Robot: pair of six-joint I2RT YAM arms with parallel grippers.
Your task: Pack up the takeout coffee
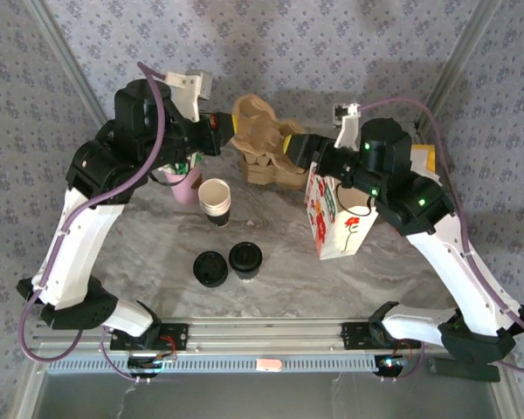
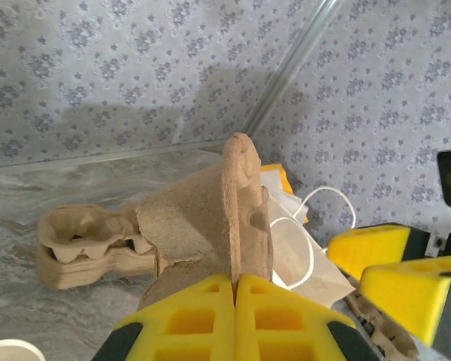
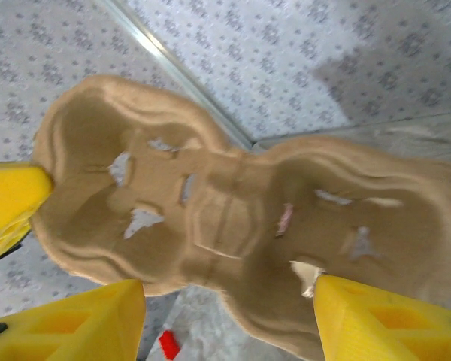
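From above, the left gripper (image 1: 224, 131) and the right gripper (image 1: 294, 147) meet at the back of the grey marble table (image 1: 157, 253). A brown cardboard cup tray (image 1: 253, 118) is up in the air between them. A stack of brown cardboard trays (image 1: 271, 173) sits under it. A white paper bag with red flowers (image 1: 334, 225) stands on the right. A pink cup (image 1: 188, 185) and a stack of white paper cups (image 1: 216, 199) stand on the left. The takeout coffee (image 1: 245, 259) is a small white paper cup with a round black lid. It stands near the front, just beside a low pile of black lids (image 1: 210, 269), well apart from both grippers.

In the left wrist view, the yellow jaws are squeezed together on the tray's edge.

In the right wrist view, the jaws stand wide apart, and the tray hangs just in front of them.
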